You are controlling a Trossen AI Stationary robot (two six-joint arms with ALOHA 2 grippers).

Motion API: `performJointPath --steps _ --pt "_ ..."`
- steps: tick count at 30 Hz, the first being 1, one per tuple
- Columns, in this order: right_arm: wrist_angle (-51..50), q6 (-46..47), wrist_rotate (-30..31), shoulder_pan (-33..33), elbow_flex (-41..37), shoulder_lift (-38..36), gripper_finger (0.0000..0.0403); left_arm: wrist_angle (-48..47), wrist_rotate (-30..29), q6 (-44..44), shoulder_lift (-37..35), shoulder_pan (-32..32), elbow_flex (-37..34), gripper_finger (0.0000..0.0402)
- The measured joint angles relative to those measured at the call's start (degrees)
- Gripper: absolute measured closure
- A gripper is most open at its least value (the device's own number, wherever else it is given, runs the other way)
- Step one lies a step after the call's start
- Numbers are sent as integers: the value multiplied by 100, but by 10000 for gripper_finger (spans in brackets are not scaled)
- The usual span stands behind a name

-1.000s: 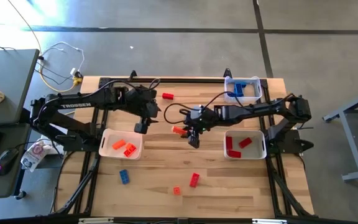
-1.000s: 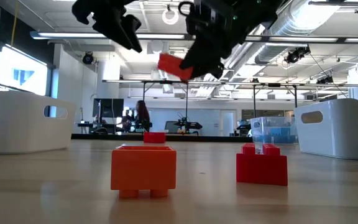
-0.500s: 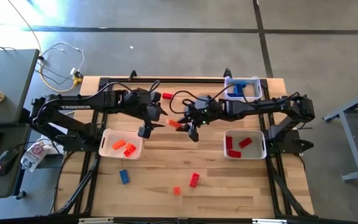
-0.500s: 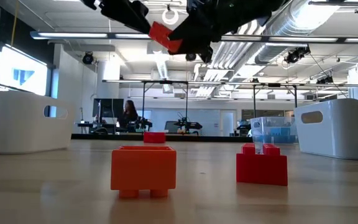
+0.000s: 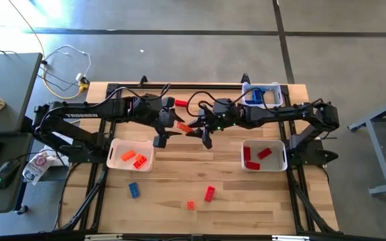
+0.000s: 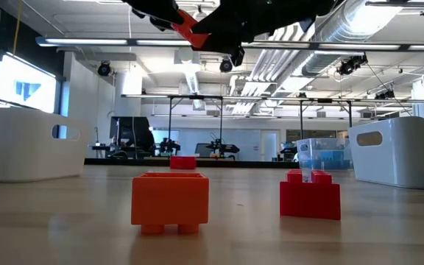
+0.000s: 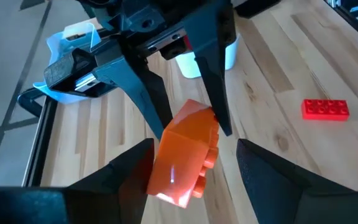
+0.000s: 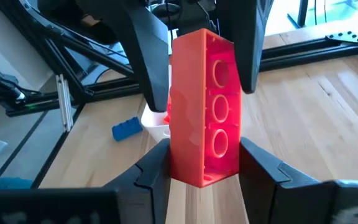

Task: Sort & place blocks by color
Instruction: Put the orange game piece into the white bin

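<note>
Above mid-table, the right gripper (image 5: pixel 194 130) clamps a long orange studded plastic brick (image 8: pixel 202 107), its long axis running out toward the left gripper (image 5: pixel 171 126), whose spread fingers flank its far end.

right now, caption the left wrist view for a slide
Open left gripper around an orange brick held by the right gripper above the table.

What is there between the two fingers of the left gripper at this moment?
The far end of the orange block held by the right gripper. The left wrist view shows it between the open fingers of the left gripper, apparently not yet clamped.
</note>
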Motion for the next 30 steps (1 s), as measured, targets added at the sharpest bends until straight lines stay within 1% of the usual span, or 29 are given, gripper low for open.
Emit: performJointPath --steps 2,5,11,14,21,26,30 --pt "29 0 -11 0 0 0 279 2 2 -2 0 0 0 197" --pt "46 4 -15 0 -1 0 279 18 0 -2 0 0 0 222" --pt "18 -3 -101 4 0 2 278 -51 38 117 2 0 0 298" --pt "2 3 -191 7 -1 2 267 -81 45 160 2 -5 0 330" --pt "-8 18 -117 4 2 7 227 -481 -117 -196 9 -17 0 332" --pt "-100 4 -168 5 2 7 219 -1097 -689 -536 4 -181 0 327" --pt "-357 -132 -257 7 2 7 218 -1651 -913 -899 4 -425 0 328"
